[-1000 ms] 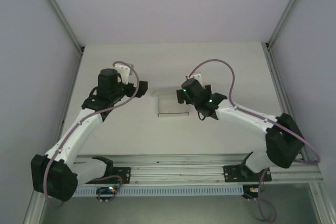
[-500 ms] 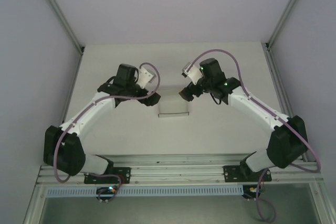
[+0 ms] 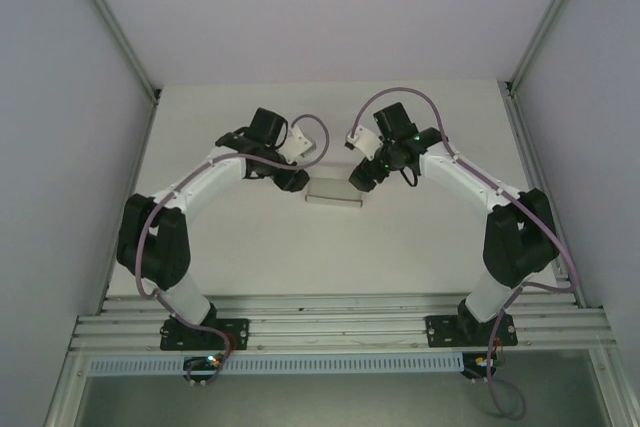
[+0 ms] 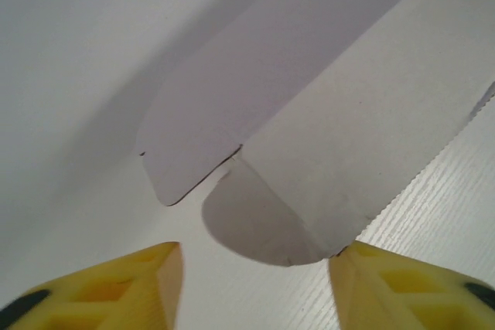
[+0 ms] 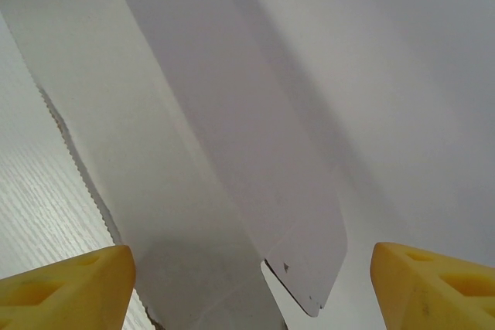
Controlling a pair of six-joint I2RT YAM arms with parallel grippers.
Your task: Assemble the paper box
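1. From above, the box lies flat on the table, near the middle, right between the two arms.
2. The left gripper sits at the box's left end and the right gripper at its right end. Both arms reach in from their own sides, elbows bowed outward.
3. On the left wrist view, the left gripper is spread. Its yellow fingertips stand well apart at the bottom corners, with nothing pinched between them.
4. The box is just ahead of those jaws. A rounded flap points into the gap, and a longer flap lies flat beside it. One fingertip is just beside the box's near corner; whether it touches, I can't tell.
5. On the right wrist view, the right gripper is spread wide too, with a yellow fingertip at each bottom corner and no grip on anything.
6. The box runs down between those fingertips. It shows a serrated edge on one side and a long side flap with a rounded corner on the other.
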